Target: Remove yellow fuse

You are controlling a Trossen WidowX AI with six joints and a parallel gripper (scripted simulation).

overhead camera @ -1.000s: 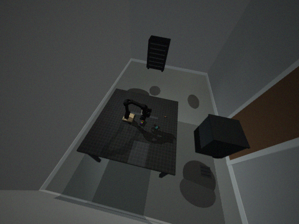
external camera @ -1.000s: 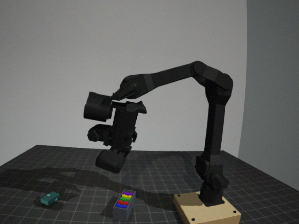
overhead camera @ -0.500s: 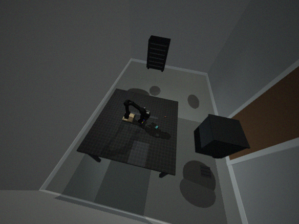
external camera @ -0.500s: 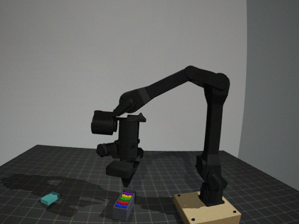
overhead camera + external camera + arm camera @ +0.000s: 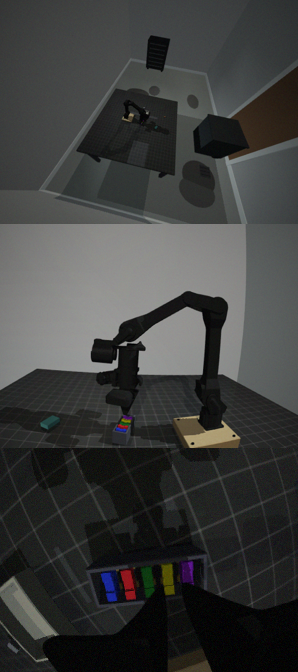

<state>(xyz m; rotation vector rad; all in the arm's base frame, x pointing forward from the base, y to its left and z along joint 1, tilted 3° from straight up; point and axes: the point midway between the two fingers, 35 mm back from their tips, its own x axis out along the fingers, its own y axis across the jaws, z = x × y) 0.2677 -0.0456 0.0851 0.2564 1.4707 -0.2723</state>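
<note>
Fingers: two dark tapered blades, drawn to a narrow gap, their tips converging just above the row of fuses. In the wrist view the tips flanked the near end of the yellow fuse (image 5: 168, 579); whether they touched it cannot be told, and nothing was seen lifted between them, so the gripper (image 5: 172, 600) was judged narrowed for a pinch but not yet holding.

Yellow fuse: seated upright in the fuse block (image 5: 149, 585), second from one end, between the green fuse (image 5: 148, 581) and the purple fuse (image 5: 188, 572). The red fuse (image 5: 128, 584) and blue fuse (image 5: 108, 587) filled the remaining slots. All five slots were occupied, with neighbours close on either side.

Handling, as a judgement: the fuse appeared small, rigid and light, with smooth sides that might slip under a weak pinch. The exposed top was the only part open to grasp; the fingers would have to close across its narrow faces without brushing green or purple, and the pull would have to be vertical.

Outward: in the exterior view the gripper (image 5: 126, 409) hung point-down directly over the block (image 5: 122, 434). The teal block (image 5: 50, 422) lay well apart on the table (image 5: 163, 398).
</note>
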